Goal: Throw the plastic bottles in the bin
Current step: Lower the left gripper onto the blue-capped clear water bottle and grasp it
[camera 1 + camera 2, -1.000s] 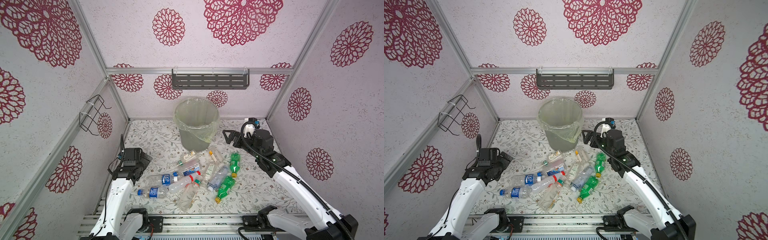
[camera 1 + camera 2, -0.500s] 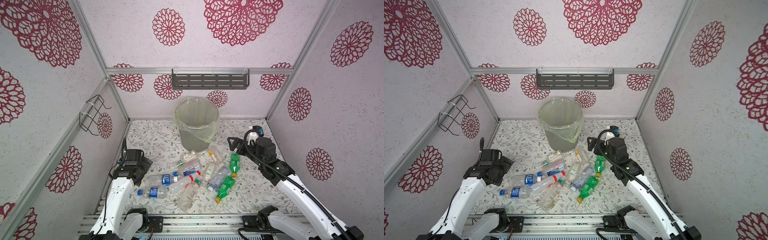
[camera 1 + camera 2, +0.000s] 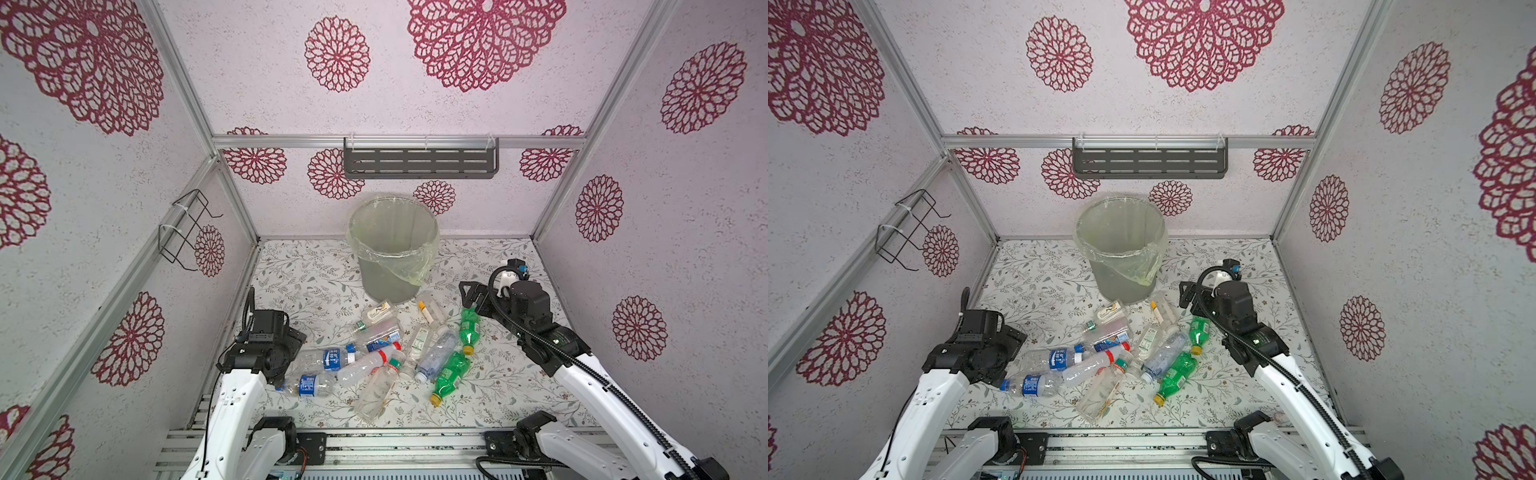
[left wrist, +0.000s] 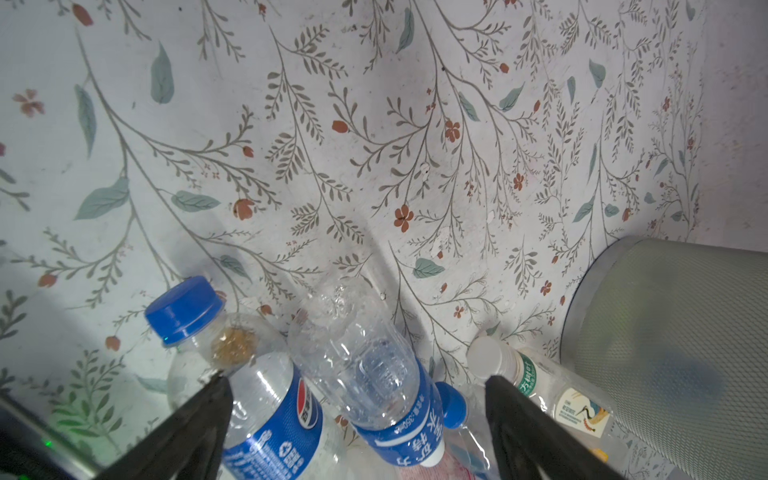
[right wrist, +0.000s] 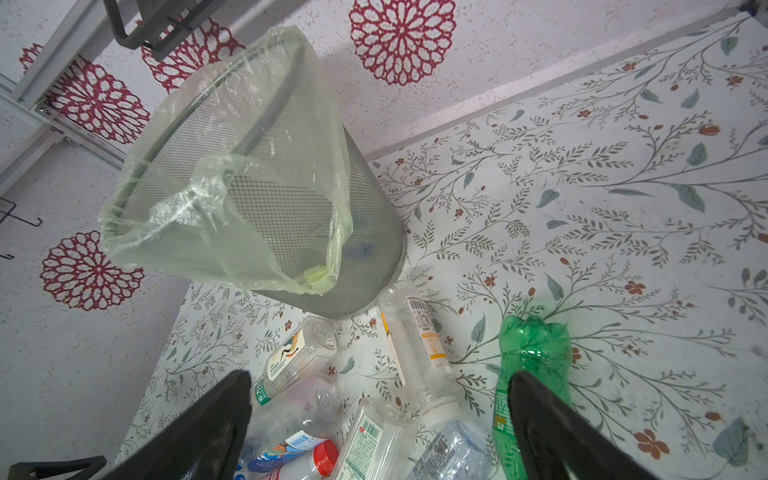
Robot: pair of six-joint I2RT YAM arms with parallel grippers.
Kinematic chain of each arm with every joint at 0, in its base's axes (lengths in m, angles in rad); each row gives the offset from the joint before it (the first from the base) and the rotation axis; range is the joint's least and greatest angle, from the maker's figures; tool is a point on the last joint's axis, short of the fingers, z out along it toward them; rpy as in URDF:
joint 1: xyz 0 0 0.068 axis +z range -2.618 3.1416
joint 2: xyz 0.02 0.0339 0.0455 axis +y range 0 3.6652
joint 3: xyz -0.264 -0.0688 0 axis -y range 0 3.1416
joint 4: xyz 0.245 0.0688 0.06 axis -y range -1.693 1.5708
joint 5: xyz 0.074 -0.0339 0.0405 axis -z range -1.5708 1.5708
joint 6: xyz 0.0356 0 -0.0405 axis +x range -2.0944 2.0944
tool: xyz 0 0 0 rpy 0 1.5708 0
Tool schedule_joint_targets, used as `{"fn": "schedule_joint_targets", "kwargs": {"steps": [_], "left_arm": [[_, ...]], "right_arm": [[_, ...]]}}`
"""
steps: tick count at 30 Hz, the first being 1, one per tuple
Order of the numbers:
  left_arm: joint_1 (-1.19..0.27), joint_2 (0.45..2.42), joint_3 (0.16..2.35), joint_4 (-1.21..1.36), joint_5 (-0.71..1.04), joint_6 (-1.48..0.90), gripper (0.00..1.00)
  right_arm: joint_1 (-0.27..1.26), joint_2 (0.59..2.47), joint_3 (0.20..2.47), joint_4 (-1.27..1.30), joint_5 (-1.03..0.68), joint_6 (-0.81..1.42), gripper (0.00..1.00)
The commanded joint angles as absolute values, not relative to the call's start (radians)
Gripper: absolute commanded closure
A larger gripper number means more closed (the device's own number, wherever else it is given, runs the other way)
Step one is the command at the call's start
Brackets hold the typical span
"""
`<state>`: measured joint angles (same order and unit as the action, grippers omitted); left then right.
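Observation:
Several plastic bottles (image 3: 386, 353) lie in a pile on the floral floor, in front of the bin (image 3: 386, 282), a grey mesh basket lined with a yellowish bag. My left gripper (image 4: 357, 382) hangs open at the pile's left end, its fingers (image 4: 208, 411) either side of two clear blue-labelled bottles (image 4: 374, 374). It appears in both top views (image 3: 286, 365) (image 3: 1000, 361). My right gripper (image 5: 380, 376) is open and empty above the pile's far right. A green bottle (image 5: 532, 353) (image 3: 468, 328) lies by one of its fingers. The bin (image 5: 365, 232) stands just beyond.
A dark slotted shelf (image 3: 419, 162) hangs on the back wall above the bin. A black wire rack (image 3: 183, 228) sticks out from the left wall. A second green bottle (image 3: 449, 374) lies nearer the front rail (image 3: 395, 444). Walls close three sides.
My right gripper has dropped from beside the bin's rim and drawn back toward the green bottle. My left gripper has sunk slightly toward the blue-labelled bottles. The bottles have not moved.

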<state>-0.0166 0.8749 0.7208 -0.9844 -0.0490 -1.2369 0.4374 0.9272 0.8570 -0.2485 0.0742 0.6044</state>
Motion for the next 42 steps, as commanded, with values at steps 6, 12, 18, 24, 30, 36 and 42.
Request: {"fn": "schedule_joint_targets", "kwargs": {"steps": [6,12,18,24,30,36,42], "left_arm": [[-0.118,0.82,0.688,-1.119,-0.123,-1.366,0.03],[-0.158,0.811,0.678,-1.179,-0.14,-1.434,0.03],[-0.218,0.84,0.666,-1.199,-0.137,-1.49,0.03],[-0.223,0.839,0.593,-1.131,-0.081,-1.53,0.03],[-0.227,0.836,0.555,-1.106,-0.075,-1.553,0.01],[-0.235,0.849,0.513,-1.024,-0.052,-1.596,0.02],[-0.243,0.881,0.502,-1.002,-0.063,-1.603,0.03]], "right_arm": [[0.436,0.905,0.831,-0.244,0.118,0.638,0.01],[0.432,0.901,0.818,-0.25,0.126,0.65,0.01],[0.43,0.896,0.795,-0.24,0.138,0.67,0.01],[0.426,0.908,0.792,-0.236,0.132,0.674,0.01],[0.42,0.92,0.786,-0.237,0.128,0.679,0.01],[0.417,0.925,0.777,-0.229,0.121,0.688,0.01],[0.412,0.934,0.781,-0.23,0.112,0.69,0.01]]}}
